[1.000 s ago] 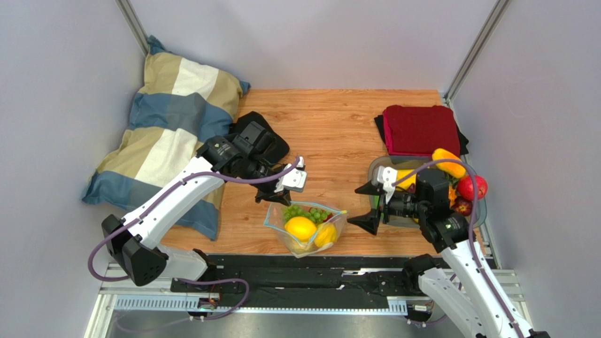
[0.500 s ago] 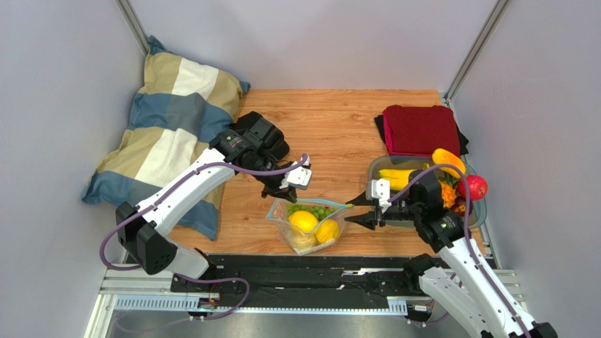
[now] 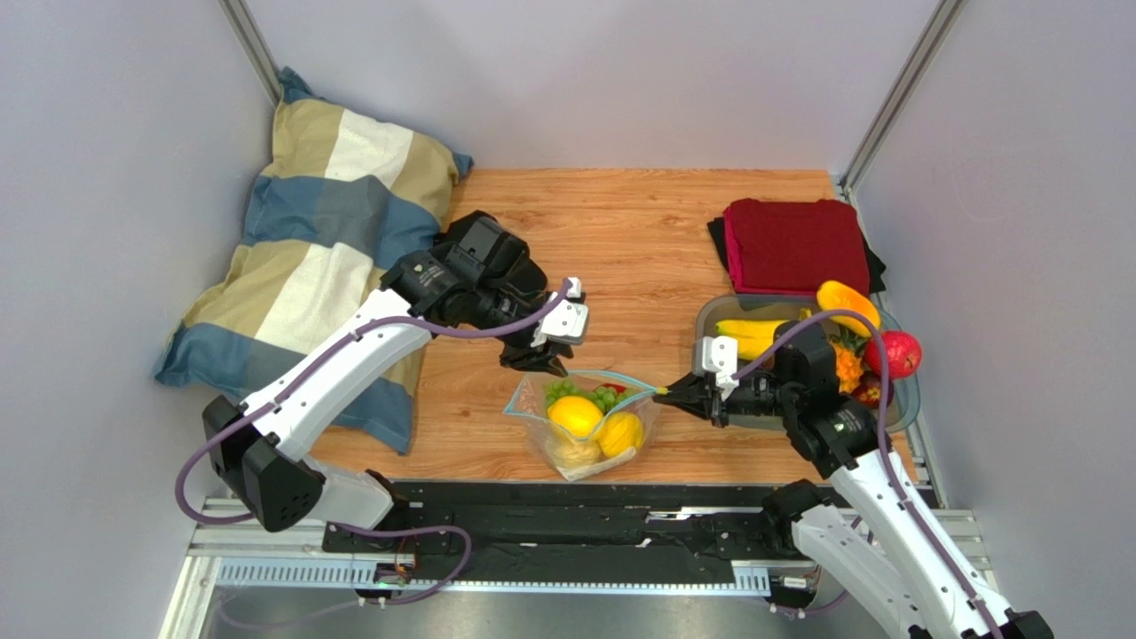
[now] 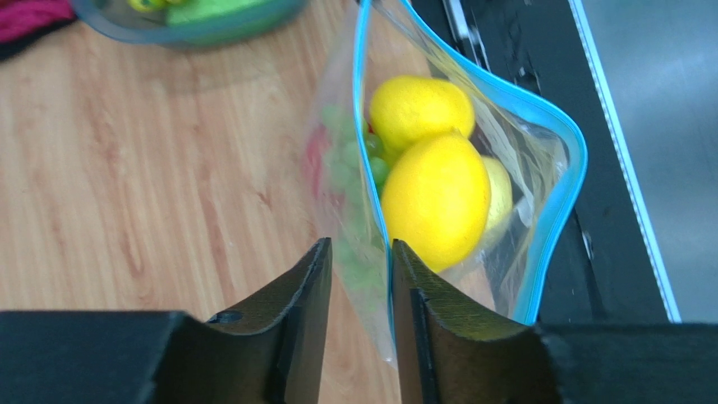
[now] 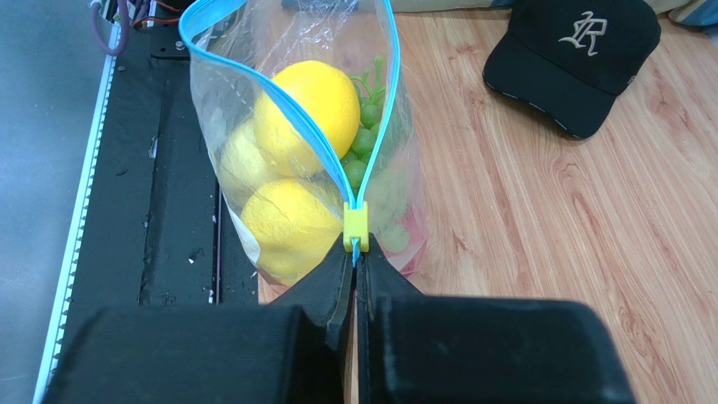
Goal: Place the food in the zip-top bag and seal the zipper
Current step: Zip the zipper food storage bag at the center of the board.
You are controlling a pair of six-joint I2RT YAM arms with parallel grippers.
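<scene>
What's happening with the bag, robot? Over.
Right pincer shut on zipper end. Left pincer open, straddling bag wall. Bag mouth open, fruit inside. Nothing blocking.

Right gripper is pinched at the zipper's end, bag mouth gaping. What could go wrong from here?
1. The left gripper has its jaws apart around the rim of the bag, so when the right gripper drags the zipper, the bag may slide along instead of closing.
2. The yellow fruit sits below the mouth and should not jam the zipper.
3. Bananas lie in the tray; sealing now would leave food out.
</scene>
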